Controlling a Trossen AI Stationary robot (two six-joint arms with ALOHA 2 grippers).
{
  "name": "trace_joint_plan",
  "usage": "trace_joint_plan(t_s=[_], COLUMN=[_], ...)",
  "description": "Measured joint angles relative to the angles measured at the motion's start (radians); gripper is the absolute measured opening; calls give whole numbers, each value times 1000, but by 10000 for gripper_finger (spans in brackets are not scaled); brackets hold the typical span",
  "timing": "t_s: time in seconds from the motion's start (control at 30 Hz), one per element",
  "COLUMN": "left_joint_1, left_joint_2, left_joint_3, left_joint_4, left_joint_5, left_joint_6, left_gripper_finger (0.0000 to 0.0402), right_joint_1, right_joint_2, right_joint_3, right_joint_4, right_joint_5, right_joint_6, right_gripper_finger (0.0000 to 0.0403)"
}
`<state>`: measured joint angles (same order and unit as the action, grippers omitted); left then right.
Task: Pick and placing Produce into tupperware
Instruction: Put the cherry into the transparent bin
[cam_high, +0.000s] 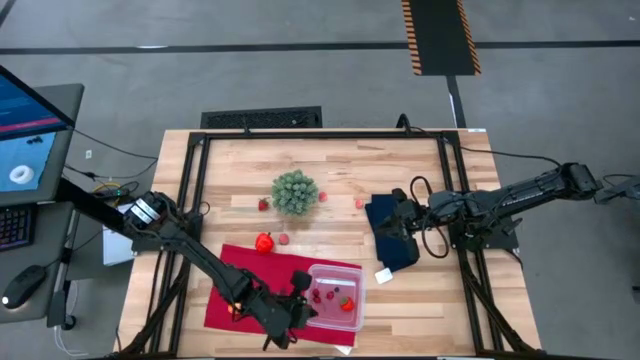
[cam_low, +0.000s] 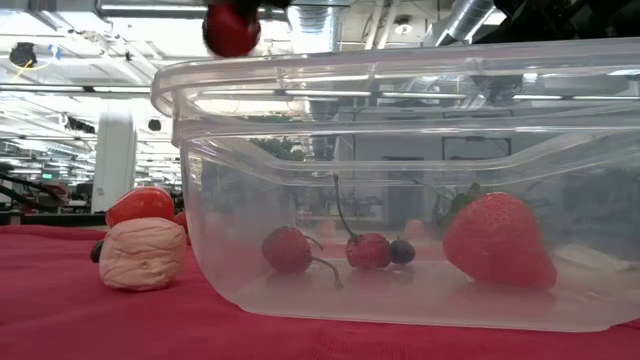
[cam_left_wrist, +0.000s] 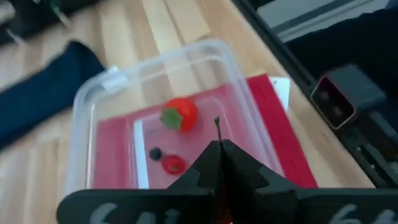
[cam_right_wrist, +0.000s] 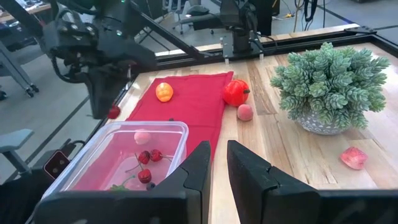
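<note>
High view: clear pink-tinted square plastic tupperware (cam_high: 335, 297) sits on a flat red cloth (cam_high: 235, 275) at the table's near edge. Left gripper (cam_high: 296, 306) hangs over the tub's left rim; right gripper (cam_high: 400, 215) waits well apart from the tub, over a dark blue folded cloth (cam_high: 392, 240). Red round tomato-like toy (cam_high: 264, 242) lies on the far edge of the red cloth, away from the tub; a green bushy ball plant (cam_high: 295, 191) stands beyond it.

Low view: the tub holds a red strawberry toy (cam_low: 497, 240) and stemmed cherries (cam_low: 368, 249). A small dark-red round fruit (cam_low: 231, 28) hangs above the tub's left rim, held from above. A pink wrinkled lump (cam_low: 142, 253) lies just beside the tub wall, outside.

Left wrist view: left fingers pressed together, a thin stem (cam_left_wrist: 217, 127) sticking out between them, so clamped on the small fruit; tub interior is ahead.

Right wrist view: right fingers slightly apart, nothing seen between them. An orange oval fruit (cam_right_wrist: 164, 92) lies on the red cloth beyond the tub.

Risk: the fruit hangs near the rim, not over the tub's centre. Released here, it could strike the lip and bounce out onto the cloth. The stem grip looks thin and could slip early.
</note>
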<state>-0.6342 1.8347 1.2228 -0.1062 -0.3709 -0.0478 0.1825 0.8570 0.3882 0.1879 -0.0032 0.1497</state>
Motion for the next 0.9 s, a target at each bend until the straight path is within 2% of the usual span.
trace_joint_plan(t_s=[0.3,0.9], left_joint_1=[54,78], left_joint_2=[0,0], left_joint_3=[-1,-1], left_joint_4=[-11,-8], left_joint_5=[56,51], left_joint_6=[-22,-85], left_gripper_finger=[0,5], right_joint_1=[0,0], right_joint_2=[0,0], right_joint_3=[0,0], right_joint_4=[0,0], right_joint_5=[0,0], right_joint_6=[0,0], right_gripper_finger=[77,77])
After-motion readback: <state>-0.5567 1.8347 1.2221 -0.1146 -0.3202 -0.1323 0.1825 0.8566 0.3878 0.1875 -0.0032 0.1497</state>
